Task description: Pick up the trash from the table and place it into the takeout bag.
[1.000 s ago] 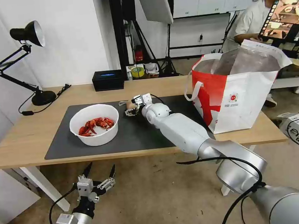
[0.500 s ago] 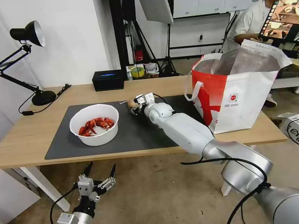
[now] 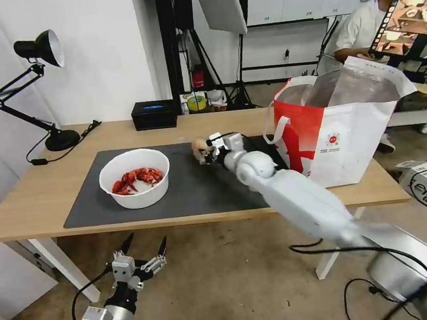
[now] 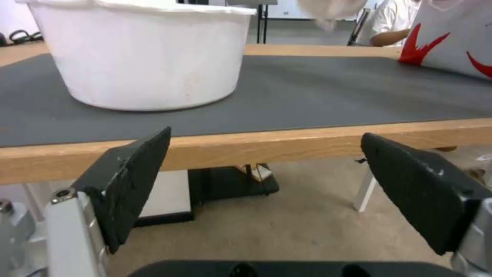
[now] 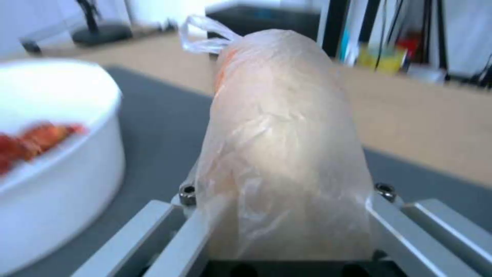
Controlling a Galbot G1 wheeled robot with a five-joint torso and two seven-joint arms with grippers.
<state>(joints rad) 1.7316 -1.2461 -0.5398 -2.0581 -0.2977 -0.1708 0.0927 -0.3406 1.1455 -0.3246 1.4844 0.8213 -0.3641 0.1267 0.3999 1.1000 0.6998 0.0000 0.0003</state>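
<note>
- Midway across the mat (image 3: 186, 192), at the centre of the head view, the right end effector (image 3: 204, 151) is clamped on the bun (image 3: 199, 144), which sits in its clear film well clear of the surface.
- Seen from the right wrist, the bun (image 5: 282, 154) stands wedged between the two metal fingers (image 5: 410, 227), its knotted film tail sticking up at the far end.
- Right of centre in the head view, the bag (image 3: 340, 129) stands open on the table (image 3: 42, 195), its foil mouth well above the height of the held bun.
- Left of centre, the bowl (image 3: 134, 179) of red shells sits on the mat, apart from the arm.
- Low in the left of the head view, the left end effector (image 3: 144, 248) hangs below the table edge with its dark fingers (image 4: 133, 181) spread wide on nothing.
- Risk, as judged: the film looks slick, so the bun could slide out of the grip if the arm swings quickly.
- Risk, as judged: a low path to the right could knock the bag's rim or catch the white strap (image 3: 276, 127), tipping or folding the soft wall.
- Risk, as judged: letting go short of the mouth would drop the bun beside the bag.
</note>
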